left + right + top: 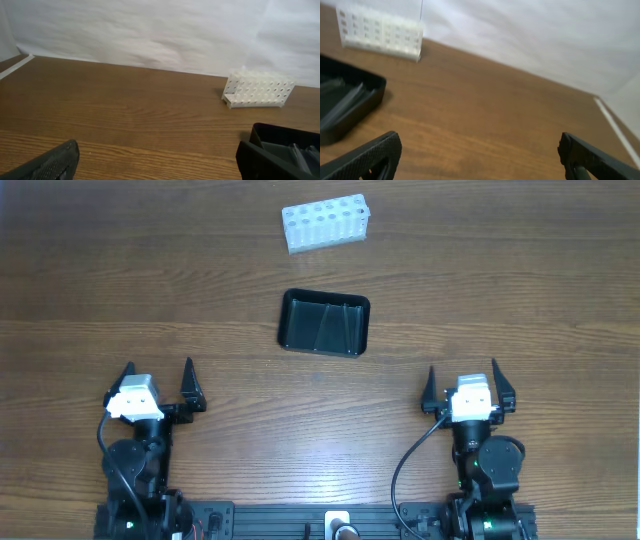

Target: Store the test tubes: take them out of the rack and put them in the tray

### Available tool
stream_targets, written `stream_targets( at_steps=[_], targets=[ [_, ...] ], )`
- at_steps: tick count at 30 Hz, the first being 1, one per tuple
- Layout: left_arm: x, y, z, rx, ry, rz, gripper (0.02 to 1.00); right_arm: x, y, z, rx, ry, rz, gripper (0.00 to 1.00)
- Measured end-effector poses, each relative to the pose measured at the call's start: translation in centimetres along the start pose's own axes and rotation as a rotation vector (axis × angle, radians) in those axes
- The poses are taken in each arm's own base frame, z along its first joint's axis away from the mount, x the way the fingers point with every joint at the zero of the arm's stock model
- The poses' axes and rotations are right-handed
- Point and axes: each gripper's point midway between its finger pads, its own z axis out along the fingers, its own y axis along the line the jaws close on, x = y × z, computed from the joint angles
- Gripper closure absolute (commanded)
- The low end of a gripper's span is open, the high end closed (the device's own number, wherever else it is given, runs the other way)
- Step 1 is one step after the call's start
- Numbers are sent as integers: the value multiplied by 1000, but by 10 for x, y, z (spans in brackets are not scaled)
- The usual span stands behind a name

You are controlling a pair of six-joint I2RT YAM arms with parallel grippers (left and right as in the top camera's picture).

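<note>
Test tubes (322, 328) are apparently lying inside the black tray (284, 330) near the empty-looking rack (325, 225), and I am seeing the left end effector (158, 367) and right end effector (464, 370) released, suggesting storage is finishing.

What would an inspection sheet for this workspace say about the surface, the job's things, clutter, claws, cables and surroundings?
Surface: wooden table, no spills seen.
Job's things: white rack on the far side; black tray nearer the arms, apart from the rack; clear tubes seem to lie in the tray; whether any stand in the rack cannot be told.
Clutter: nothing seen.
Claws: left claw open, holding nothing, near its base; right claw likewise.
Cables: black cables loop beside each arm, well short of the tray.
Surroundings: white backdrop behind the table.
</note>
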Motion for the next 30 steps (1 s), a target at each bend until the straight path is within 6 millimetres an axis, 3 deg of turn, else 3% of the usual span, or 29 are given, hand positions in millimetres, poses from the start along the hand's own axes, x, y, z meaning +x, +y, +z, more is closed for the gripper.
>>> stream_targets(
  at_steps=[24,30],
  targets=[
    [0,0,0,0,0,0,20,-1,-7,-1,28,-6,3,9],
    [0,0,0,0,0,0,20,-1,-5,-1,14,-8,124,9]
  ],
)
